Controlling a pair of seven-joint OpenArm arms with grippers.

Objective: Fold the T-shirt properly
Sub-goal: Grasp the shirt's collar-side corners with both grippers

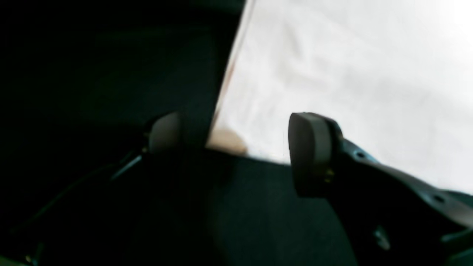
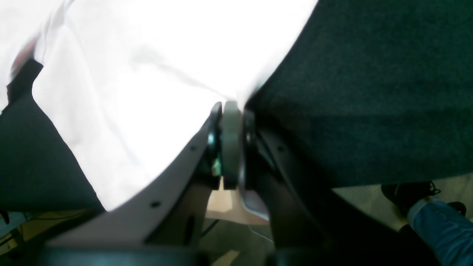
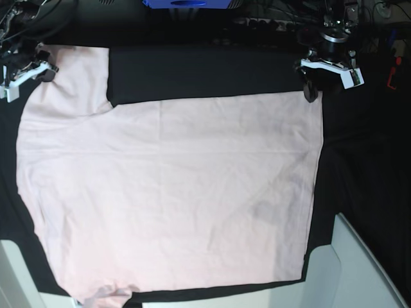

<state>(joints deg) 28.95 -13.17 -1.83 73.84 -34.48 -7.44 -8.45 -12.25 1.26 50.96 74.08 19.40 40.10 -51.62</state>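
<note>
1. The T-shirt (image 3: 173, 192) lies spread flat, plain pale pink side up, filling most of the base view from the left edge to right of centre; one sleeve reaches into the upper left corner.
2. It rests on the black-covered bench (image 3: 192, 74), whose dark cloth shows along the top, down the right side and in a thin strip at the bottom.
3. The left gripper (image 3: 311, 90) sits at the upper right of the base view, just at the shirt's upper right corner. In the left wrist view its fingers (image 1: 310, 151) stand wide apart, with the shirt's corner lying between them and dark cloth below; nothing is clamped.
4. The right gripper (image 3: 45, 69) is at the upper left of the base view, over the sleeve's outer edge. In the right wrist view its fingers (image 2: 231, 144) are pressed tightly together at the shirt's edge, with pale fabric running up to their tips; whether cloth is pinched between them cannot be told.
5. Both arms reach in from the top edge of the base view.
</note>
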